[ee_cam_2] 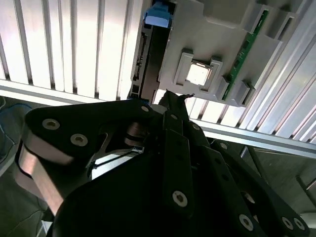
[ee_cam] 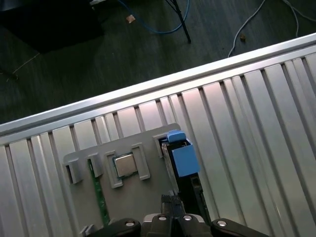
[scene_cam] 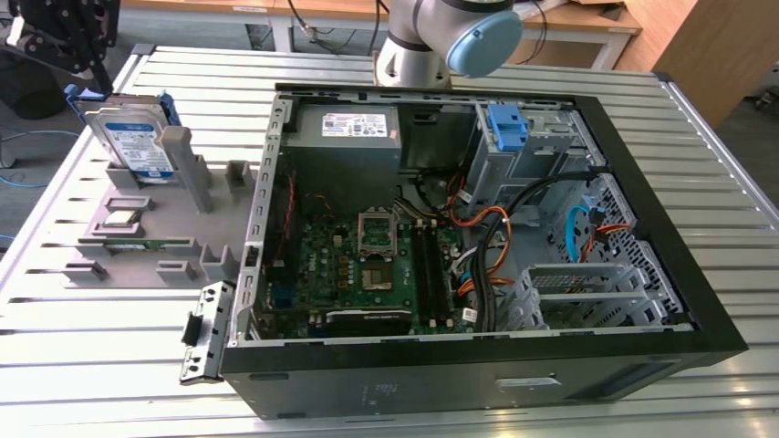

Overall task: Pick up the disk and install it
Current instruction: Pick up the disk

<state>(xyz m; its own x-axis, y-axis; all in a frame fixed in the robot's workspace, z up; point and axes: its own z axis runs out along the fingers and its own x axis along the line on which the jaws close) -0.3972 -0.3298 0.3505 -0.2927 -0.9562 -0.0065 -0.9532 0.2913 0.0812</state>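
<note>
Claw: the claw (ee_cam: 170, 199) hangs over the table's edge. From where I stand its two black fingers (ee_cam_2: 174, 129) look pressed together at the tip, with nothing between them.
Disk: the disk (scene_cam: 131, 137) stands upright in a slot at the far end of the holder, label facing out, blue rails round it. In both wrist views it is seen edge-on, with the claw tip above it and clear of it.
Holder: the grey holder (scene_cam: 159, 228) lies flat on the table, at the exterior view's left of the case.
Chip: a square silver chip (scene_cam: 122, 219) sits in its own pocket in the holder, near the disk.
Memory stick: a green memory stick (scene_cam: 137, 244) stands on edge in a slot just beside the chip.
Table: the slatted metal table (scene_cam: 73, 365) carries both holder and case.
Case: the open computer case (scene_cam: 681, 274) lies on its side, motherboard (scene_cam: 365, 265) showing.
Inside the case: a grey box (scene_cam: 347, 137) with a white sticker sits at the far wall, and a blue bracket (scene_cam: 504, 128) sits in the drive cage beside it.
Arm: the arm (scene_cam: 444, 36) rises behind the case.
</note>
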